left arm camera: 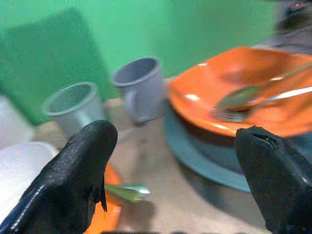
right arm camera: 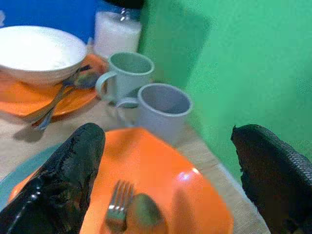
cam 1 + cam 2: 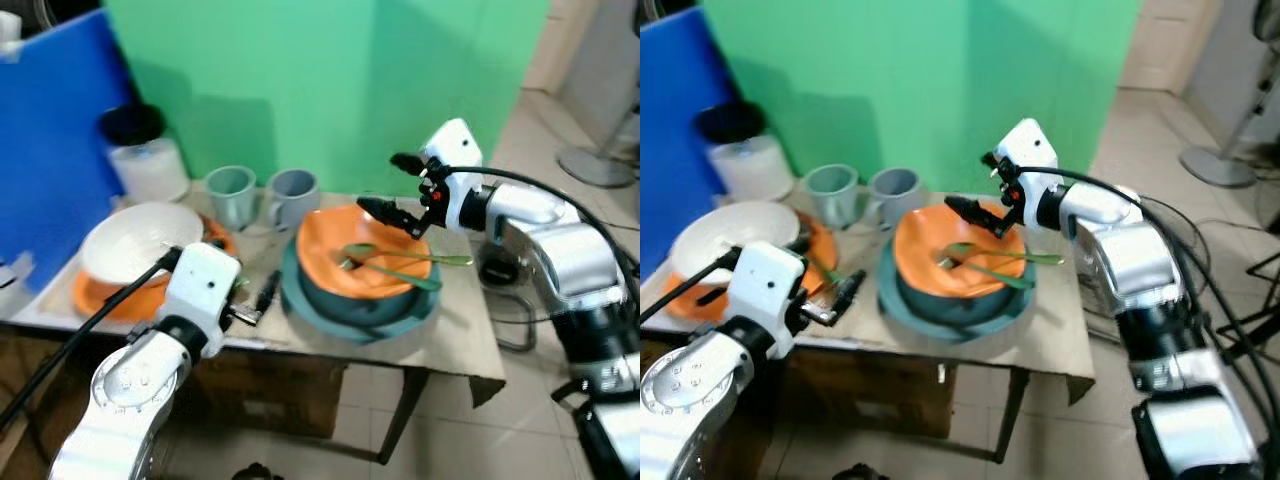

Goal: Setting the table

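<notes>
Orange bowl point(image 3: 360, 255) sits tilted on a teal bowl on a teal plate point(image 3: 360, 310) near the front edge of the table point(image 3: 455, 345), with a green spoon point(image 3: 395, 252) and a fork point(image 3: 385, 272) lying in it. Right gripper point(image 3: 400, 190) hovers over its far rim, fingers spread wide and holding nothing. Left gripper point(image 3: 262, 298) is near the teal plate's left side, also open and empty. A pale green mug and a grey mug point(image 3: 262, 196) stand at the back edge, and a white bowl point(image 3: 140, 240) on an orange plate point(image 3: 110, 297) is towards the left corner.

Fork point(image 3: 352, 262) and spoon point(image 3: 400, 254) in tilted orange bowl point(image 3: 330, 245) atop teal bowl point(image 3: 320, 312).
</notes>
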Controlling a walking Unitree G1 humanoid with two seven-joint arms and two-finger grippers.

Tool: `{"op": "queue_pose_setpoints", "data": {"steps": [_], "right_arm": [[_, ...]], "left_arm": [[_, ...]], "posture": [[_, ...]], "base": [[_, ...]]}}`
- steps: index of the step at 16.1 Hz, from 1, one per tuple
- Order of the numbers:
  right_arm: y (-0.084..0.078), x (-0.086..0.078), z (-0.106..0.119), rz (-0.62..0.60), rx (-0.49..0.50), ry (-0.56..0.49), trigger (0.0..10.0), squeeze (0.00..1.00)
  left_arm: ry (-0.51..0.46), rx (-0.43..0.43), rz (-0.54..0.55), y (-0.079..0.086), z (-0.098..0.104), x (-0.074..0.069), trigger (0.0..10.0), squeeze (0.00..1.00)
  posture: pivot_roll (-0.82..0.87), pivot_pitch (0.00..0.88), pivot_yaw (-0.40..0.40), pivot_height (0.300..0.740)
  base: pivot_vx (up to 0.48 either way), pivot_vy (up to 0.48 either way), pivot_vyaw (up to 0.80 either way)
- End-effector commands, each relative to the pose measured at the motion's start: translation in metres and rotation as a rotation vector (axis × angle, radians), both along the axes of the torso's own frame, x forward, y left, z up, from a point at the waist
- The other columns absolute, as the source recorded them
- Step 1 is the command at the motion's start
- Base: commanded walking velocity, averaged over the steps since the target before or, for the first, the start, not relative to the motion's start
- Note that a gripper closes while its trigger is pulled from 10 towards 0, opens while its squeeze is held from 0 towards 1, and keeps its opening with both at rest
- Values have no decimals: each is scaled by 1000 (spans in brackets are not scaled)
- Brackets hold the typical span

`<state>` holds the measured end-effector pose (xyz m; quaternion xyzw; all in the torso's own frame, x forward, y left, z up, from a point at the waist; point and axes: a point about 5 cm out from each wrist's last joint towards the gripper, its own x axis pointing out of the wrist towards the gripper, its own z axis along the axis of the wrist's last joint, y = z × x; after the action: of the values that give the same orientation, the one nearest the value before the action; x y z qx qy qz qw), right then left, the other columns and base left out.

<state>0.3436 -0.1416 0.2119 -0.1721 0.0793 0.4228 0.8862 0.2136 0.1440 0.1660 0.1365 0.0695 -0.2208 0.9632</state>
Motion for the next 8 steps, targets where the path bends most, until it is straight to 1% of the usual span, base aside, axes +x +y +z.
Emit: {"op": "queue_pose_setpoints", "data": {"steps": [1, 2, 4, 5, 6, 7, 8], "right_arm": [[-1, 4, -3, 6, -63, 36, 10000, 0], [-1, 8, -8, 2, -119, 71, 10000, 0], [2, 19, -21, -31, -226, 140, 10000, 0], [3, 21, -26, -38, -250, 173, 10000, 0], [3, 23, -30, -61, -265, 204, 9765, 0], [6, 26, -34, -69, -272, 232, 7137, 0], [6, 26, -34, -65, -265, 246, 6118, 0]], "left_arm": [[14, 0, -80, -6, 3, 0, 10000, 0], [14, 42, -150, -8, 5, 2, 10000, 0], [15, 87, -262, -12, 5, 5, 10000, 0], [16, 93, -290, -13, 6, 6, 10000, 0], [15, 86, -301, -14, 8, 8, 10000, 0], [16, 78, -310, -15, 9, 10, 10000, 0], [27, 77, -316, -15, 9, 10, 10000, 0]], "posture": [[-10, 0, 24, 740], [-12, 0, 23, 740], [-23, 0, 30, 740], [-24, 0, 30, 740], [-29, 0, 35, 740], [-29, 0, 35, 740], [-31, 0, 37, 740]], "base": [[0, 0, 0], [0, 0, 0], [0, 0, 0], [0, 0, 0], [0, 0, 0], [0, 0, 0], [0, 0, 0]]}}
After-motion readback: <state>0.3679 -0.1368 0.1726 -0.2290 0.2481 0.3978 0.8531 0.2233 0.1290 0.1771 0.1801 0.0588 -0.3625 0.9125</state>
